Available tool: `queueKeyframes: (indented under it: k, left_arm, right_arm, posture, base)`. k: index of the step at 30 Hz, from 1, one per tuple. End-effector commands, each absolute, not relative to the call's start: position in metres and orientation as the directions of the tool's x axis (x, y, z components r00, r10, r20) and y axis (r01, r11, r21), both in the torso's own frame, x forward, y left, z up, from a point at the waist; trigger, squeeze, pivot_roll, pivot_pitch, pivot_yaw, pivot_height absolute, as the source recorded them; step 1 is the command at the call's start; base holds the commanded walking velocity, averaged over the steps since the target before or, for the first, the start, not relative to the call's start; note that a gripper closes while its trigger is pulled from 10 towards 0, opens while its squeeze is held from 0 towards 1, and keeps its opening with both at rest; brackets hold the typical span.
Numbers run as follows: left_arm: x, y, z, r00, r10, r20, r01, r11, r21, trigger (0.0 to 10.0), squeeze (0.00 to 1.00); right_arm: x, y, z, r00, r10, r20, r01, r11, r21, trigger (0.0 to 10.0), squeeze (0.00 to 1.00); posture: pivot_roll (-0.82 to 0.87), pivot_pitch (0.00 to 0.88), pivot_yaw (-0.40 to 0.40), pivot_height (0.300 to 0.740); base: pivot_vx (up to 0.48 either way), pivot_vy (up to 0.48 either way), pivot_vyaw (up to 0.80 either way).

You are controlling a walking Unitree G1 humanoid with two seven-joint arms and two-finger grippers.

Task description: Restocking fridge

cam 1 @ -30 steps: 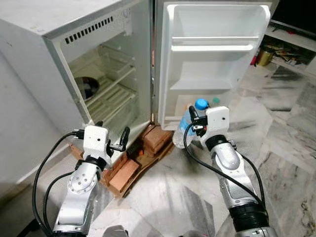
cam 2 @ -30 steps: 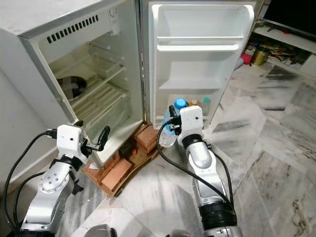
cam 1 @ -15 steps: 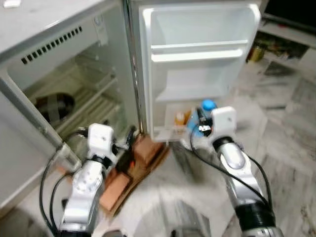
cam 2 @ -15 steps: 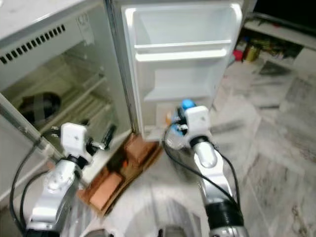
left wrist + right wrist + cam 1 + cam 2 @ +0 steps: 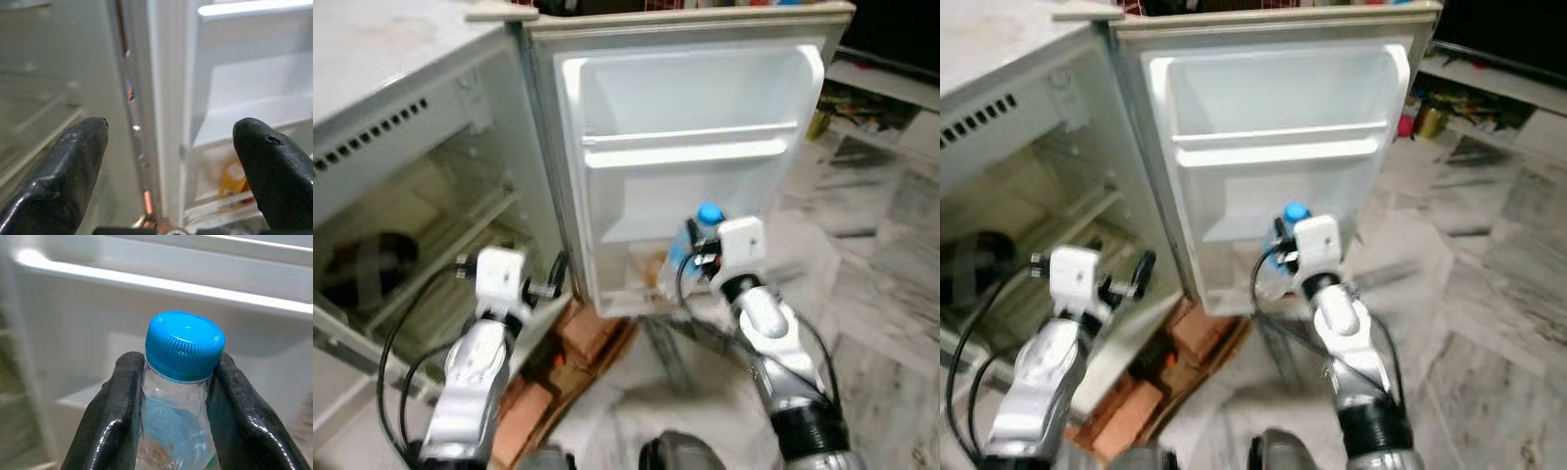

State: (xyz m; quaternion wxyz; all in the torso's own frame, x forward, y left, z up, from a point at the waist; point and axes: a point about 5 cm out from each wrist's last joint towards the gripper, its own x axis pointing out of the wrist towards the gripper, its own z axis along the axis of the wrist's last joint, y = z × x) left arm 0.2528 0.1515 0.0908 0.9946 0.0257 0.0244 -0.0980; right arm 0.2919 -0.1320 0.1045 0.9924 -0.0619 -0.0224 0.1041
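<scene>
Left gripper (image 5: 168, 147) gaping wide, holding nothing, hanging in front of the hinge edge between the fridge (image 5: 391, 127) cavity and the open door (image 5: 690, 166); seen from the head cameras as a white wrist block on the silver left arm (image 5: 475, 367), just beside the door's inner edge. Facing, along its fingers (image 5: 63, 166), the wire shelves on one side and the door racks on the other, with something yellow-orange (image 5: 234, 178) sitting blurred low in the door. Lying under the fridge front, reddish bricks (image 5: 597, 338) on the marble floor (image 5: 891, 294). Standing open to the right of the cavity, the door with its white upper rack (image 5: 690, 147) bare. Further right, right gripper (image 5: 171, 396) clamping a bottle (image 5: 173, 421) by the neck, pads (image 5: 122, 401) pressing just below the blue cap (image 5: 185, 345). Holding the bottle upright close in front of the door's lower part, cap level with the ledge under the upper rack; touching the door or not, cannot tell. Far right, low shelving (image 5: 886, 93) with small items, too blurred to name.
</scene>
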Motion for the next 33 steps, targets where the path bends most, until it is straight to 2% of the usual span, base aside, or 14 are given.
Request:
queueKeyframes:
  k: [1,3,10,28,33]
  left_arm:
    - [0.2545,0.1588,0.0942,0.985,-0.166,-0.048,0.169,0.983,0.07,10.0,0.0]
    - [0.2542,0.159,0.0943,0.985,-0.163,-0.048,0.166,0.984,0.07,10.0,0.0]
    - [0.2527,0.1607,0.0938,0.986,-0.161,-0.052,0.165,0.983,0.075,10.0,0.0]
    - [0.2529,0.1603,0.0945,0.987,-0.151,-0.052,0.155,0.984,0.084,10.0,0.0]
    - [0.2522,0.1596,0.0944,0.987,-0.151,-0.051,0.155,0.983,0.093,10.0,0.0]
  right_arm:
    - [0.2932,-0.1252,0.1127,0.969,0.237,0.066,-0.228,0.967,-0.118,10.0,0.0]
    - [0.2926,-0.1249,0.1127,0.967,0.248,0.064,-0.239,0.963,-0.122,10.0,0.0]
    - [0.2912,-0.1222,0.1114,0.965,0.253,0.062,-0.244,0.962,-0.123,10.0,0.0]
    - [0.2943,-0.1243,0.114,0.969,0.234,0.073,-0.226,0.968,-0.108,10.0,0.0]
    - [0.2941,-0.1234,0.1138,0.969,0.238,0.071,-0.231,0.968,-0.099,10.0,0.0]
  posture:
    - [0.0,0.077,-0.032,0.74]
    - [0.0,0.086,-0.035,0.74]
    - [0.01,0.086,-0.036,0.74]
    - [0.0,0.087,-0.03,0.74]
    - [0.0,0.088,-0.03,0.705]
  base:
    - [0.0,0.0,0.0]
    - [0.0,0.0,0.0]
    - [0.0,0.0,0.71]
    - [0.0,0.0,0.0]
    - [0.0,0.0,0.0]
